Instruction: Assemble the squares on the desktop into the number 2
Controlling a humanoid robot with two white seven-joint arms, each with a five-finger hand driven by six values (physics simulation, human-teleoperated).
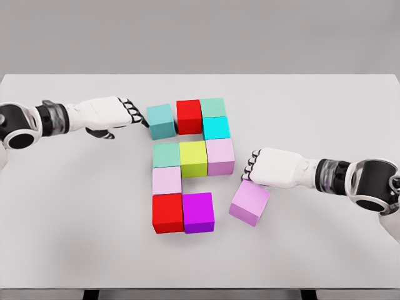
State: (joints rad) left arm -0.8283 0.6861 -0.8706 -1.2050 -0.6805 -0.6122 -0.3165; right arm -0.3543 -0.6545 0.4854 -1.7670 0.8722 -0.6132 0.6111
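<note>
Coloured cubes sit grouped on the white table (75, 219). The top row holds a teal cube (161, 121), slightly askew, a red cube (189, 116), a green cube (213, 107) and, below it, a cyan cube (216, 128). The middle row has a mint cube (166, 155), a yellow-green cube (194, 157) and a pale pink cube (220, 155). Below lie a light pink cube (167, 180), a red cube (167, 212) and a magenta cube (199, 212). A lilac cube (249, 203) lies rotated at the lower right. My left hand (132, 112) touches the teal cube's left side with straight fingers. My right hand (251, 169) rests curled against the lilac cube's upper edge, holding nothing.
The table's front edge runs near the bottom of the view, with dark legs below it. A plain grey wall stands behind the far edge.
</note>
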